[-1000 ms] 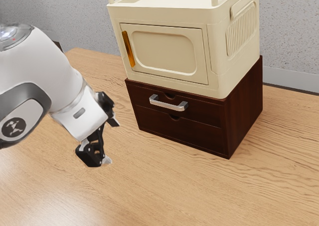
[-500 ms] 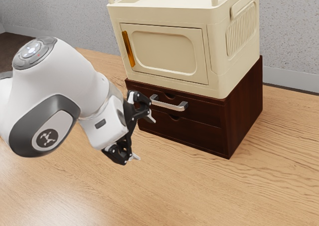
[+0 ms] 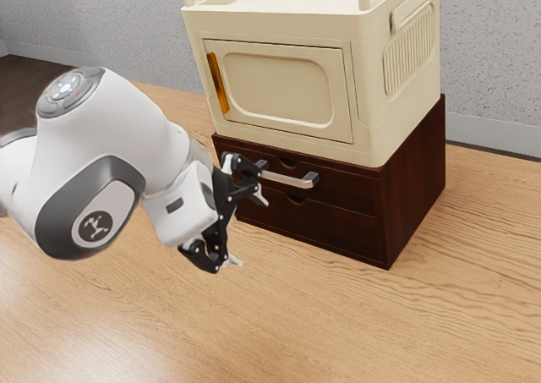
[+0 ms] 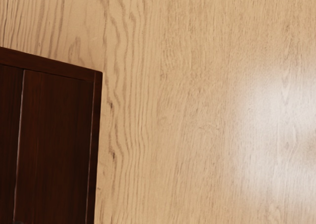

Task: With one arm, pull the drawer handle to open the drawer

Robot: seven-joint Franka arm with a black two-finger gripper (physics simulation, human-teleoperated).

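Drawer handle (image 3: 292,180) (a plain silver bar, this one) sits near the pincer (image 3: 250,231), which stands spread. The handle is fixed to the shut upper drawer (image 3: 347,188) of a dark cabinet (image 3: 414,180) on the bench (image 3: 338,332); above rests a cream box (image 3: 369,87), with speckled wall (image 3: 490,62) behind.

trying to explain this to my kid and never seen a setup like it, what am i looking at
This is a simulated robot arm ending in a two-fingered hand. The exterior view comes from a camera at the arm's side; the wrist view, from one on the hand. On the wooden table stands a dark brown drawer unit, with a cream cabinet on top. The hand is open, holding nothing, near the silver drawer handle.
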